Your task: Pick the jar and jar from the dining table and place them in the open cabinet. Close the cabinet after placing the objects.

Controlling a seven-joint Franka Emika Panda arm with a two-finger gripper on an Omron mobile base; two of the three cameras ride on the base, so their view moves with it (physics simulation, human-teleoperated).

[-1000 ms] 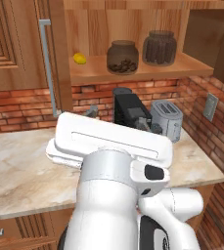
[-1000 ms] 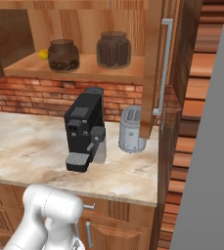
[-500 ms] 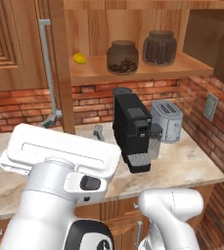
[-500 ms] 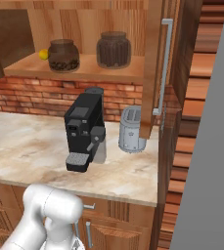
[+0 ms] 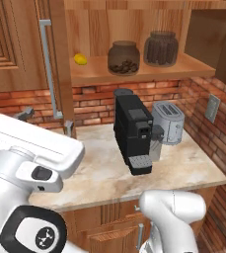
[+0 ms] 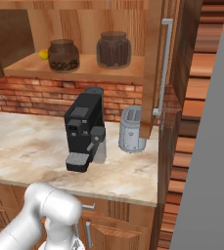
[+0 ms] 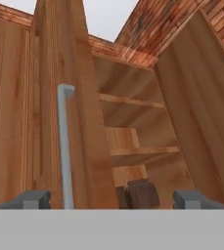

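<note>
**Both jars shelved; doors next**

Jar of dark beans point(image 5: 123, 58) and jar of brown sticks point(image 5: 160, 48) stand upright side by side on the lowest shelf of the open cabinet point(image 5: 134, 71), apart from each other, beans to the left. A small yellow thing point(image 5: 80, 59) sits further left on the same shelf. Placing looks finished; what remains, as I judge it, is shutting the cabinet.

My gripper point(image 7: 111, 199) is spread wide and holds nothing. Its two tips rise at the bottom of the hand view, with the stick jar point(image 7: 143, 194) low between them and the left door's silver bar handle point(image 7: 64, 146) just above the left tip. That door stands edge-on, swung out toward me.

Doing this well:
- Start with the left door point(image 5: 60, 64), since the hand already faces it.
- Push on the flat outer face near the handle side, far from the hinge, for an easy swing.
- Keep the fingers off the shelf opening so nothing nudges the jars.
- Follow the door's arc rather than a straight shove.

The right door point(image 6: 155, 68) hangs open above the toaster point(image 6: 131, 129) and beside the coffee machine point(image 6: 84, 132); approach it above both.
</note>
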